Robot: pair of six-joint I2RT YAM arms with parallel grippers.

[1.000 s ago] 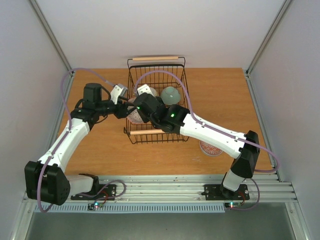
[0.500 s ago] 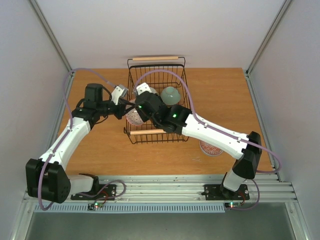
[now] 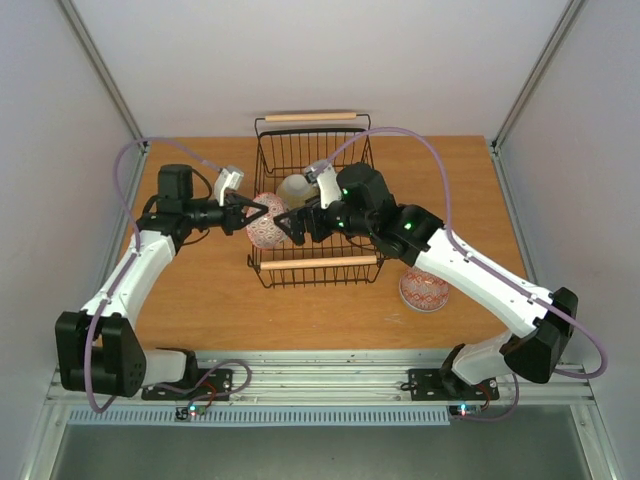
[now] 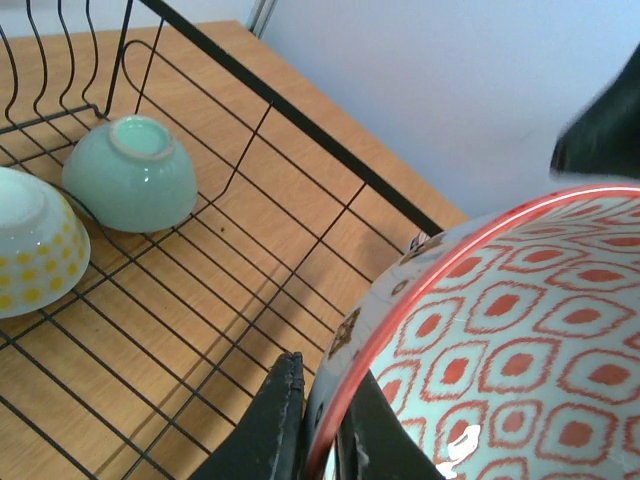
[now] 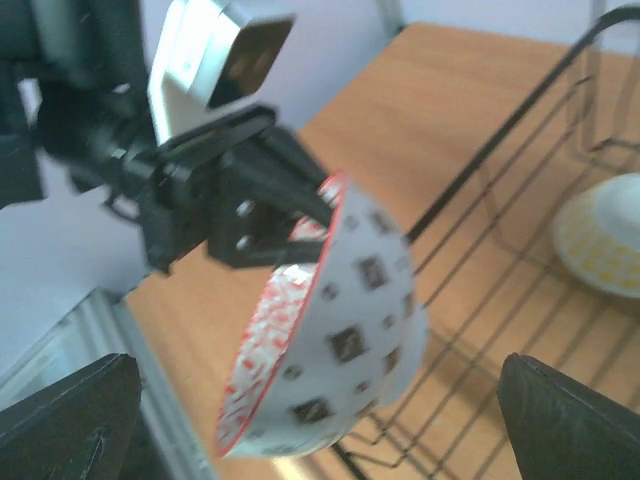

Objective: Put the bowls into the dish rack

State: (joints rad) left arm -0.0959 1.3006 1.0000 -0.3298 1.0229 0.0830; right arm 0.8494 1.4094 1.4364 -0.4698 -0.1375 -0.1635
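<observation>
A bowl point(image 3: 265, 226), white with dark square dots outside and red-patterned inside, hangs tilted on its side over the left edge of the black wire dish rack point(image 3: 318, 262). My left gripper point(image 3: 256, 209) is shut on its rim point(image 4: 345, 400), one finger inside and one outside. My right gripper point(image 3: 291, 224) stands open just right of this bowl point(image 5: 340, 330), not touching it. Inside the rack point(image 4: 300, 120) lie an upturned pale green bowl point(image 4: 132, 180) and a whitish bowl with yellow dots point(image 4: 30, 240). The right arm hides the green one from above.
A red-patterned bowl point(image 3: 424, 290) sits on the wooden table right of the rack, near the right arm. The yellow-dotted bowl point(image 3: 295, 188) lies at the rack's back, close to the right wrist. Grey walls enclose the table on three sides.
The left gripper has shut on the dotted bowl's rim. The right gripper has let go, opened wide and drawn back to the right. The bowl now hangs from the left gripper alone.
</observation>
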